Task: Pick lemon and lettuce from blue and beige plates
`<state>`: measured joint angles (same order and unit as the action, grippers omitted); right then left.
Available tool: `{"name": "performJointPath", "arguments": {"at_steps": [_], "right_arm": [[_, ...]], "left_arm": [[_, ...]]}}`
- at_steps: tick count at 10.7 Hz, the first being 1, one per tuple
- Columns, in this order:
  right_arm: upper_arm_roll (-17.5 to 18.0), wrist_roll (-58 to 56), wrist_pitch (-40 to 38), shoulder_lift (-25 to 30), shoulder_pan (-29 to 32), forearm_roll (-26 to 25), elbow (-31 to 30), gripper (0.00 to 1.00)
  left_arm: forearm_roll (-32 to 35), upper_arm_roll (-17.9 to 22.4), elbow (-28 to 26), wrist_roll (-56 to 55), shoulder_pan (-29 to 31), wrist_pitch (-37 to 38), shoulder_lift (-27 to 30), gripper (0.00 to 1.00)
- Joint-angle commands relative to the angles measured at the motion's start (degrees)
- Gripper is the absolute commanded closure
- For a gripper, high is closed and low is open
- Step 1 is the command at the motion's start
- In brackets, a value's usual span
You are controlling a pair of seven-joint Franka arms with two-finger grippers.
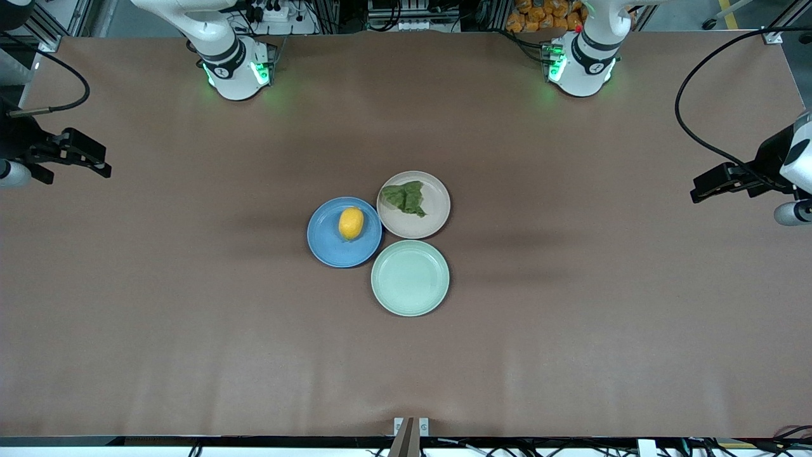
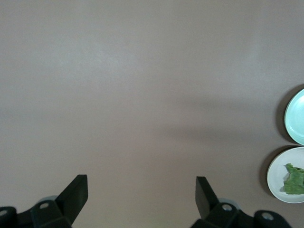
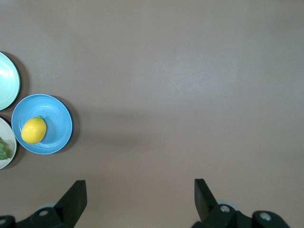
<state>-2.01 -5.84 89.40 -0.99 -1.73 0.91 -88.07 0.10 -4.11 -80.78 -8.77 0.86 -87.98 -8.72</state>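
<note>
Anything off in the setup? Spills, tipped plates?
Nothing stands out. Lemon sits on the blue plate, lettuce on the beige plate, mint plate bare. Left gripper and right gripper wait open.

A robotics lab, not a home or kitchen; two white arm bases (image 1: 236,66) with green status lights are bolted along one edge of a broad brown worktop (image 1: 190,317); aluminium framing (image 1: 60,19), power strips (image 1: 273,13) and loose black cables (image 1: 704,108) crowd the floor past that edge; a camera mount (image 1: 410,431) is clamped at the front edge.
</note>
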Motion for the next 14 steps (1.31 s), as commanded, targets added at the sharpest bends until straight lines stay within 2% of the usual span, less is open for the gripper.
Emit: {"name": "performJointPath", "arguments": {"at_steps": [1,5,7,9,12,14], "right_arm": [[-0.6,1.0,-0.4,1.5,-0.6,-0.3,-0.7,0.0],[-0.5,0.8,-0.7,1.9,-0.3,-0.2,-0.7,0.0],[-0.3,0.8,-0.6,1.7,0.0,-0.2,-0.8,0.0],[0.3,0.7,-1.3,0.9,0.7,-0.1,-0.9,0.0],[1.4,-0.3,-1.1,0.2,2.5,0.5,-0.7,0.0],[1.5,-1.5,-0.8,-1.1,2.3,0.6,-1.0,0.0]], "left_arm": [[-1.3,0.2,0.0,1.9,0.1,0.4,0.3,0.0],[-2.8,-0.2,-0.1,1.7,-0.7,0.4,-1.4,0.0],[-6.4,-3.0,-0.3,0.8,-2.3,-0.2,-4.2,0.0],[-6.8,-3.2,-1.3,-1.2,-6.1,-0.5,-6.9,0.0],[-5.9,-3.1,-1.1,-17.7,-16.6,-4.2,-12.8,0.0],[-6.7,-3.4,-1.3,-19.8,-21.0,-7.2,-17.2,0.0]]}}
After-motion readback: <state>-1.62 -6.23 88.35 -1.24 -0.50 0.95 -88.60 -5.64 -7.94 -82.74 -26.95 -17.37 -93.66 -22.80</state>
